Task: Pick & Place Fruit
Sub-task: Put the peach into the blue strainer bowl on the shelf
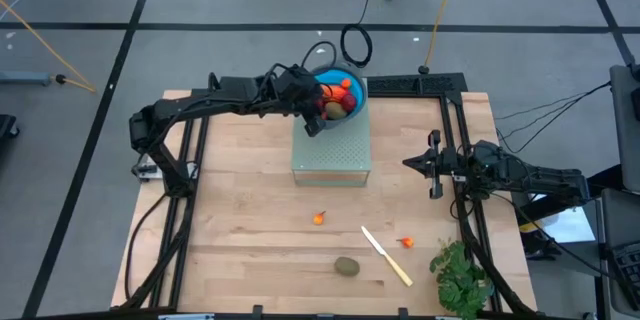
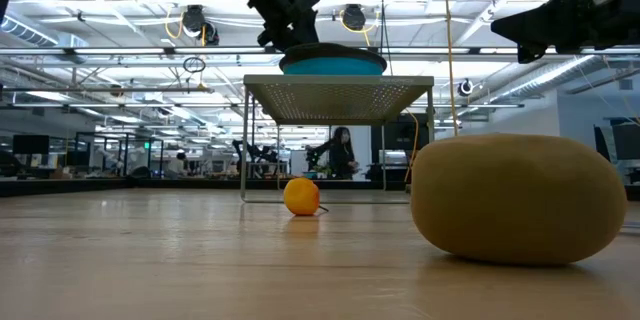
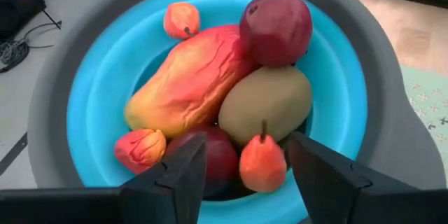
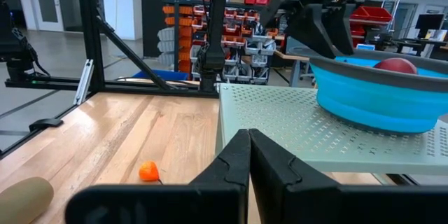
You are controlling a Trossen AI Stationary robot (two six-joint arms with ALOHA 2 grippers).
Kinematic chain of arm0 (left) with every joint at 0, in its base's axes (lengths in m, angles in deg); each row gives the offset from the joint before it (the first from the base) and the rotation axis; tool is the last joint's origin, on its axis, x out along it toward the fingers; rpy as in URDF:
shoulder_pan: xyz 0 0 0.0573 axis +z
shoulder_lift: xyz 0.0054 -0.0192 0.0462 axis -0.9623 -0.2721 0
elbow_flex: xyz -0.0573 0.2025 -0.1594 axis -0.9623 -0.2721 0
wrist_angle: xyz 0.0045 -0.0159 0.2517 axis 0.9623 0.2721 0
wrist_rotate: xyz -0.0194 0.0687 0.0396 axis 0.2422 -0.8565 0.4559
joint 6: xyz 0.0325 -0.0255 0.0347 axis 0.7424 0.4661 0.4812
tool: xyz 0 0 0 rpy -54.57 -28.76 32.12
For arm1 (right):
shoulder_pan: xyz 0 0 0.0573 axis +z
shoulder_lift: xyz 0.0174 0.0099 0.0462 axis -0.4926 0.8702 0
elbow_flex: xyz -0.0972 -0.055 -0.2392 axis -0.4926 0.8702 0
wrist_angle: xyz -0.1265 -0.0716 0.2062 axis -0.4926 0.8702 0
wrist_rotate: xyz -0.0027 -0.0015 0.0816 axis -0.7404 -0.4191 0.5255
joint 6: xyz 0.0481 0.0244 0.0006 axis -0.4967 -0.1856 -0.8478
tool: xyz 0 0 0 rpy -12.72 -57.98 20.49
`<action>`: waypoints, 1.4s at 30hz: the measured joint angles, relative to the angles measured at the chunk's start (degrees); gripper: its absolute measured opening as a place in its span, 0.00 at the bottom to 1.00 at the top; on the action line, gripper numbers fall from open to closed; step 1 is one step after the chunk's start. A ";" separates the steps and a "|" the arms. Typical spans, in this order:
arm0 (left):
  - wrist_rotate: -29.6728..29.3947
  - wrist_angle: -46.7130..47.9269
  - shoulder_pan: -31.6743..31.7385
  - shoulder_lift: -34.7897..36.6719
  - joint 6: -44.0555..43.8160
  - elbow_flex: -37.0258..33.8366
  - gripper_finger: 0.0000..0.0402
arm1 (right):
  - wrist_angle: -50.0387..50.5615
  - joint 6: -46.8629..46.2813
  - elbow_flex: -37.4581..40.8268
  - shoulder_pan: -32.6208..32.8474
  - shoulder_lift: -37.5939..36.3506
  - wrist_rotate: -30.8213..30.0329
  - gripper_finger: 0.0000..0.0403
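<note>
The left gripper (image 3: 243, 175), fingers apart, is hovering just inside the blue bowl's (image 3: 91, 91) near rim over piled fruit (image 3: 196, 84); the right gripper (image 1: 432, 165), pinched together, is waiting well clear beside it.

The left arm stretches from the table's left side toward the far centre, its left gripper (image 3: 245, 175) pointing down with the two dark fingers (image 3: 175, 178) parted. The right arm rests at the right edge, raised above the table, its right gripper (image 4: 248, 155) closed, fingers pressed together.
</note>
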 joint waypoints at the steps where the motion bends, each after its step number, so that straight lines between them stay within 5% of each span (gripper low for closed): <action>1: -0.02 0.00 0.00 0.00 0.00 0.00 0.51 | 0.01 0.00 0.00 0.00 0.00 0.00 0.00; 16: -0.24 0.47 -1.48 4.72 -6.14 2.59 0.52 | 0.00 0.00 0.00 0.00 0.00 0.02 0.00; 42: -0.28 2.10 -21.45 9.33 -25.49 3.85 0.21 | 0.00 0.00 0.00 0.00 0.00 0.26 0.00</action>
